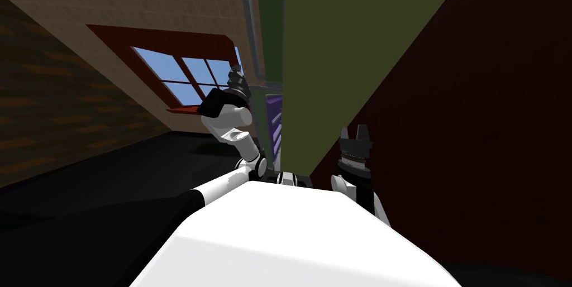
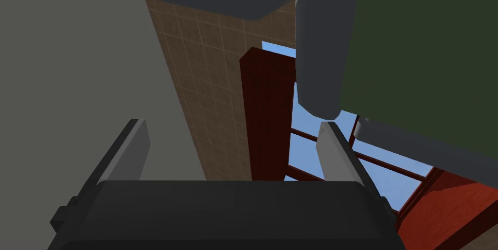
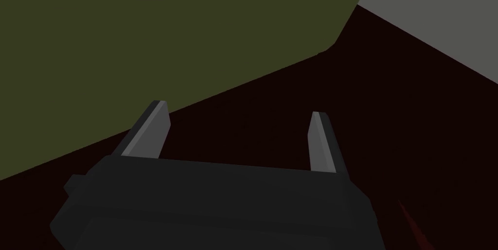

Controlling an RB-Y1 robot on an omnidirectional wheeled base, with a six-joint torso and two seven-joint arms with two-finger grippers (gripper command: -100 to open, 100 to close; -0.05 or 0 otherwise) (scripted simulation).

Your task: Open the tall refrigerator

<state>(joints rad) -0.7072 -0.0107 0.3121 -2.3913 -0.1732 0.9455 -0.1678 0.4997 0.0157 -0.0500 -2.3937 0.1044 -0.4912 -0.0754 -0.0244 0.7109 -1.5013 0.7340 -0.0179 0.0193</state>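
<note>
The tall refrigerator [image 1: 335,49] is right in front of me. It is a big olive green slab. Its long grey handle [image 1: 249,27] runs along the edge on my left side.

My left arm is lifted up beside that handle, with the window [image 1: 184,77] behind it. The left jaws are apart. In the left wrist view, the rounded end of the handle sits just past the tip of one finger [image 2: 335,152]. It is near the finger but not between the two fingers, so I think nothing is gripped yet.

My right arm is low, next to the green slab and a dark red wall [image 1: 475,133]. The right jaws are apart too and hold nothing.

How far along am I? I think I am at the fridge with a hand close to the handle, and that is all. The door does not look swung out, but I cannot be sure from this angle. What is left is to get the left jaws around the handle, close them, and pull the door open.
</note>
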